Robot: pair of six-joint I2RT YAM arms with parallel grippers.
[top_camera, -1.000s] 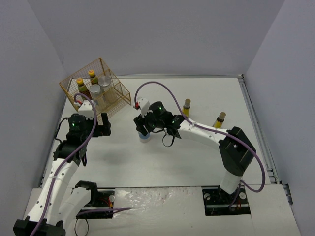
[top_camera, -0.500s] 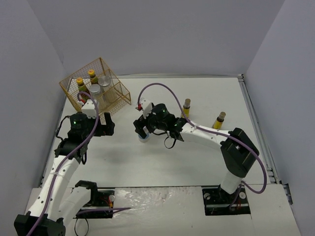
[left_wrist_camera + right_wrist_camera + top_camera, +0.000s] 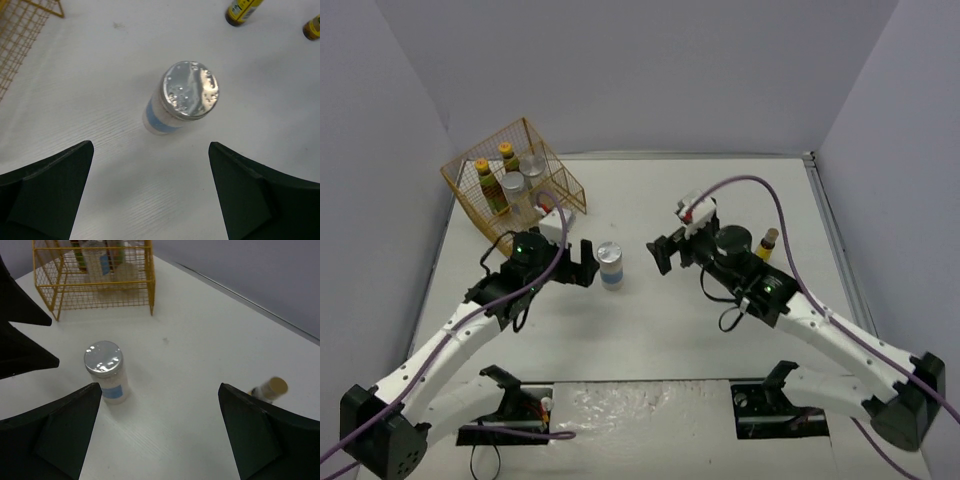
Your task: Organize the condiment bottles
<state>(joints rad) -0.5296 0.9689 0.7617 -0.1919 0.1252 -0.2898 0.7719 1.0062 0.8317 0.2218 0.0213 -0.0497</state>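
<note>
A clear jar [image 3: 610, 265] with a silver lid and blue label stands upright on the white table, free of both grippers. My left gripper [image 3: 587, 265] is open just left of it; in the left wrist view the jar [image 3: 182, 100] sits ahead of the spread fingers [image 3: 55, 190]. My right gripper [image 3: 659, 256] is open to the jar's right, a short gap away; its view shows the jar [image 3: 106, 371] by the left finger. Two yellow-capped dark bottles [image 3: 483, 183] and two jars [image 3: 514, 186] stand in the wire basket [image 3: 560, 200]. Another bottle [image 3: 767, 243] stands at the right.
The yellow wire basket [image 3: 100, 295] sits at the table's back left corner. Two dark bottles [image 3: 242, 9] [image 3: 312, 27] show beyond the jar in the left wrist view. One bottle [image 3: 270, 388] lies past my right finger. Grey walls enclose the table.
My right gripper opened, let go of the jar and drew back to the right. My left arm swung right, bringing its open gripper up beside the jar.
</note>
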